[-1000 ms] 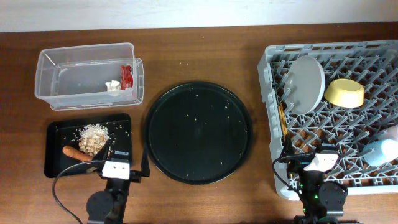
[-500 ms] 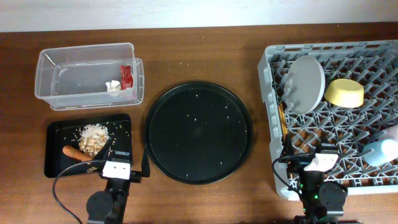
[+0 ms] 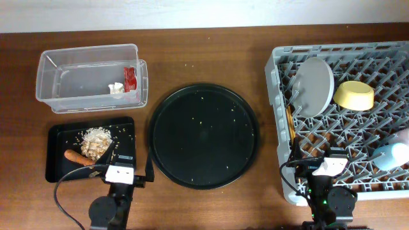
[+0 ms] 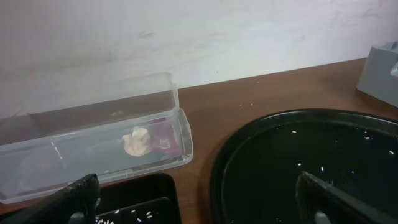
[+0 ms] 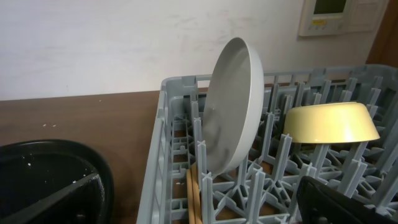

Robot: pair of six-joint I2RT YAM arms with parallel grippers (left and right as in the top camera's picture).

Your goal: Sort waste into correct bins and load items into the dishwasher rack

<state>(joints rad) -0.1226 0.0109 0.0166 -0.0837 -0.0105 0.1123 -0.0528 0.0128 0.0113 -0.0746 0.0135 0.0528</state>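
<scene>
The clear tub (image 3: 61, 82) at the back left holds the red wrapper (image 3: 130, 78) and white paper (image 3: 115, 88); both show in the left wrist view (image 4: 163, 137) (image 4: 136, 141). The black tray (image 3: 59, 167) holds the carrot (image 3: 79, 156) and crumb scraps (image 3: 96, 139). The grey rack (image 3: 278, 96) holds the upright grey plate (image 3: 313, 86), yellow bowl (image 3: 353, 95), blue cup (image 3: 391, 155) and chopsticks (image 3: 290, 124). I cannot pick out the pink cup. My left gripper (image 3: 131, 163) (image 4: 199, 208) is open and empty beside the black tray. My right gripper (image 3: 317, 155) (image 5: 193, 208) is open and empty over the rack's front left corner.
The large round black tray (image 3: 204, 135) lies mid-table with a few rice grains on it; it also shows in the left wrist view (image 4: 298, 162). The rack's left wall (image 5: 158, 155) stands between it and the chopsticks (image 5: 194, 196).
</scene>
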